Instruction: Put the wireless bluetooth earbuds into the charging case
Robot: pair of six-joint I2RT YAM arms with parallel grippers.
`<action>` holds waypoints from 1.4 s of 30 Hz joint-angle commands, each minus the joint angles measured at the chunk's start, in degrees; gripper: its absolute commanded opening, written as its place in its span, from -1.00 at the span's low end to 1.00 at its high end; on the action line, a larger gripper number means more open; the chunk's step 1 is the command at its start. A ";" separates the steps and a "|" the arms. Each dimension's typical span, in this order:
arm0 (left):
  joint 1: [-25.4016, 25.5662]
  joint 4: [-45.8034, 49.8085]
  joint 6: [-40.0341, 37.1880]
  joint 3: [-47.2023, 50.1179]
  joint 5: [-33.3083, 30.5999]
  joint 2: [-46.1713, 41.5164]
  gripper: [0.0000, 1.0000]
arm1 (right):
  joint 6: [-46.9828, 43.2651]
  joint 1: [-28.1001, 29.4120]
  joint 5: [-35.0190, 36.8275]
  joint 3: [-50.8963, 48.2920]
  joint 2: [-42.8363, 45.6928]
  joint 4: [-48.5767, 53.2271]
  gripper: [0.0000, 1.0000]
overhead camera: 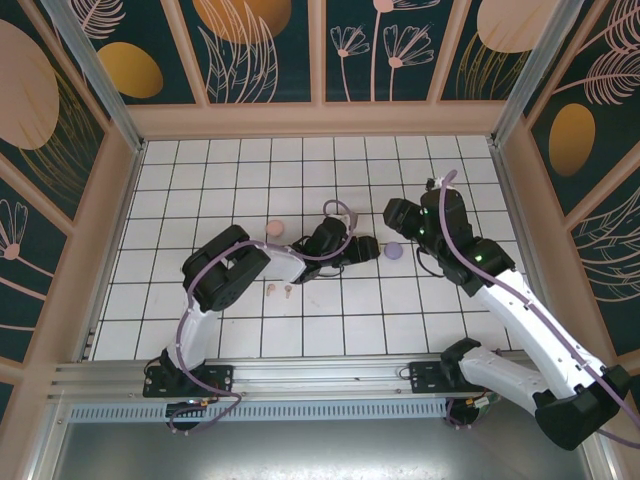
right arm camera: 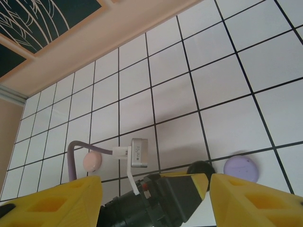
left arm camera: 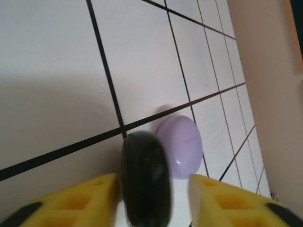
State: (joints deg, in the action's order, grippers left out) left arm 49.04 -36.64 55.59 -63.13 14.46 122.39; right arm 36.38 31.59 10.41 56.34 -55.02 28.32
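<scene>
Two pink earbuds (overhead camera: 270, 290) (overhead camera: 287, 291) lie side by side on the tiles, left of my left gripper (overhead camera: 350, 250). A black charging case (left arm camera: 144, 179), closed and blurred, stands on its edge between the left gripper's (left arm camera: 152, 184) yellow fingers. It sits close to the left finger (left arm camera: 94, 196), and a gap separates it from the right one, so the jaws are open. A lavender case (left arm camera: 181, 146) lies just beyond it. My right gripper (overhead camera: 397, 215) hovers above both cases. Its fingers (right arm camera: 47, 203) are spread wide and hold nothing.
A pink case (overhead camera: 275, 229) lies on the tiles to the far left of the left wrist. The left arm's wrist and camera bracket (right arm camera: 138, 152) sit below the right gripper (right arm camera: 156, 184). Beige walls (overhead camera: 320, 120) bound the tiled floor.
</scene>
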 commanded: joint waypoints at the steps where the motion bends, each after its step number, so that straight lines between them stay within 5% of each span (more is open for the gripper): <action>1: 0.02 3.56 -1.34 -0.15 -2.16 -0.94 0.17 | -0.90 0.05 -0.62 2.60 -0.38 -1.96 0.26; 14: -0.24 16.50 -17.12 1.09 -18.38 -16.38 0.45 | -1.66 0.07 -0.65 4.04 -1.57 -0.99 0.33; 16: -0.32 17.47 -20.32 1.38 -21.82 -19.49 0.72 | -1.75 0.06 -0.58 3.70 -1.84 -1.11 0.33; 18: -0.73 17.50 -23.24 2.14 -25.05 -22.76 0.77 | -1.92 -1.12 -0.82 3.11 -2.39 -1.41 0.34; 19: -1.03 17.13 -24.28 2.66 -26.38 -23.81 0.97 | -1.99 -1.44 -0.97 2.85 -2.62 -1.53 0.34; 28: -3.93 22.42 -24.85 3.23 -48.03 -31.69 0.98 | -2.84 -1.37 -4.37 1.43 -7.62 -3.26 0.35; 33: -10.77 24.59 -24.14 4.31 -41.82 -33.17 0.98 | -2.33 -0.57 -5.91 0.78 -11.60 -4.77 0.36; 39: -16.07 27.89 -25.35 4.13 -42.79 -32.25 0.88 | -0.74 1.23 -6.86 0.24 -15.72 -7.10 0.36; 42: -20.45 36.33 -23.34 -0.58 -33.83 -28.90 0.94 | -0.36 2.05 -7.25 0.04 -17.49 -8.15 0.36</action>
State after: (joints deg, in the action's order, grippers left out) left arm 31.79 -8.23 31.35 -59.70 -25.52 91.07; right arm 35.09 32.77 4.19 57.21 -71.22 23.09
